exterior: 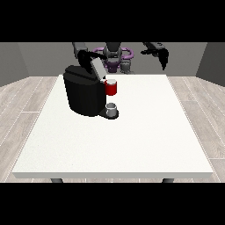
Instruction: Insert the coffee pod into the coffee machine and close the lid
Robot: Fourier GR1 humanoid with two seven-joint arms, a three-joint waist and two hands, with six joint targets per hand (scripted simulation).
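The black coffee machine stands on the left half of the white table. Its grey lid is tilted up and open. At the machine's front is a red pod holder with a small pale top that may be the coffee pod. The hand at the view's left is at the upper end of the lid, just behind the machine. The hand at the view's right hangs raised above the table's far edge, fingers relaxed and pointing down, holding nothing.
A small grey cup sits on the machine's drip base under the red holder. The robot's torso is behind the table's far edge. Wooden floor surrounds the table.
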